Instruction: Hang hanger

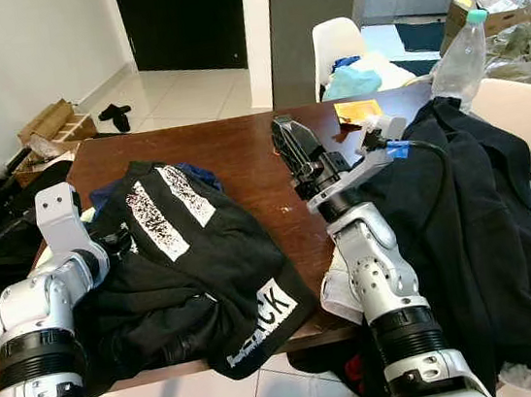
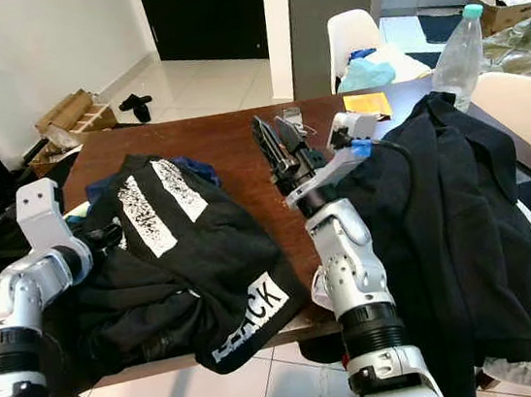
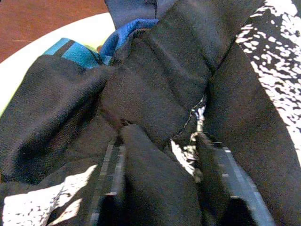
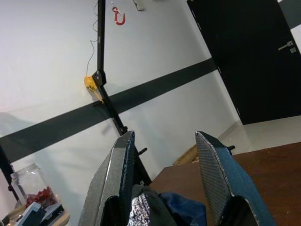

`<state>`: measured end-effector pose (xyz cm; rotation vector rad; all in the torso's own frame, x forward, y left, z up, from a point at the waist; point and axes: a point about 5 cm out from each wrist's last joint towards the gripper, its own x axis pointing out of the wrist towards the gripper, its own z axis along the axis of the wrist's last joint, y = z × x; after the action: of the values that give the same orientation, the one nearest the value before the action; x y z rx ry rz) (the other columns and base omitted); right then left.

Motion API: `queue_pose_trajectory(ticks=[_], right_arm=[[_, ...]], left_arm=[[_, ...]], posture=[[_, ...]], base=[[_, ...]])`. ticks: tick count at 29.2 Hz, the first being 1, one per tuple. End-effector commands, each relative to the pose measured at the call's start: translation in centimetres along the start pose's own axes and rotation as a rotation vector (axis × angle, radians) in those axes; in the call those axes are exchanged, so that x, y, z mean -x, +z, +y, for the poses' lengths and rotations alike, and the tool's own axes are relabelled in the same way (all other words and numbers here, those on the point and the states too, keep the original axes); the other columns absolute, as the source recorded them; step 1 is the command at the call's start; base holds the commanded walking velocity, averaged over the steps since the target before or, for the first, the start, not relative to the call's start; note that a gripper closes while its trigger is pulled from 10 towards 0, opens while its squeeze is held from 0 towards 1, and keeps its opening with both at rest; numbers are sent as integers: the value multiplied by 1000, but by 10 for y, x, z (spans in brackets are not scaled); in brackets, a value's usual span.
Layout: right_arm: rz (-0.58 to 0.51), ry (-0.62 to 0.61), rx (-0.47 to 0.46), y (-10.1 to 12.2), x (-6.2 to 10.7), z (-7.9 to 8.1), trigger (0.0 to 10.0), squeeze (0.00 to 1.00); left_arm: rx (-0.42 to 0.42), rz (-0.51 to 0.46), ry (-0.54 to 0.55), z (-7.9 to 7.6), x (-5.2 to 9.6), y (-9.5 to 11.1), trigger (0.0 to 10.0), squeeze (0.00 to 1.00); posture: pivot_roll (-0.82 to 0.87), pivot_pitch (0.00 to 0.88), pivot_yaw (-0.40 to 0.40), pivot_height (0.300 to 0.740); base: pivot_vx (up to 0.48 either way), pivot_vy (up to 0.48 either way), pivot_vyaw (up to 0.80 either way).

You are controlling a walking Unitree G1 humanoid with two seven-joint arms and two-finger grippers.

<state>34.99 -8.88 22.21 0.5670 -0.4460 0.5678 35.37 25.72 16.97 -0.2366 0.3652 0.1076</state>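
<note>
On the surface point(image 1: 241, 162) lies a black shirt point(image 1: 185, 258); no hanger can be made out. The left end effector point(image 3: 164, 155) is spread and buried in its folds, so gathering appears underway. The right end effector point(image 4: 164, 179) is held spread and empty above; next, a firm pinch of cloth is called for.
</note>
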Motion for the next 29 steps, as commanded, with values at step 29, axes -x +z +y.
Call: queue_pose_trajectory(ticks=[29], right_arm=[[-18,-21,-5,3,-1,0,10000,0]], left_arm=[[-156,-976,-33,-57,81,128,0,0]], posture=[[145,25,20,740]], base=[[0,0,0]])
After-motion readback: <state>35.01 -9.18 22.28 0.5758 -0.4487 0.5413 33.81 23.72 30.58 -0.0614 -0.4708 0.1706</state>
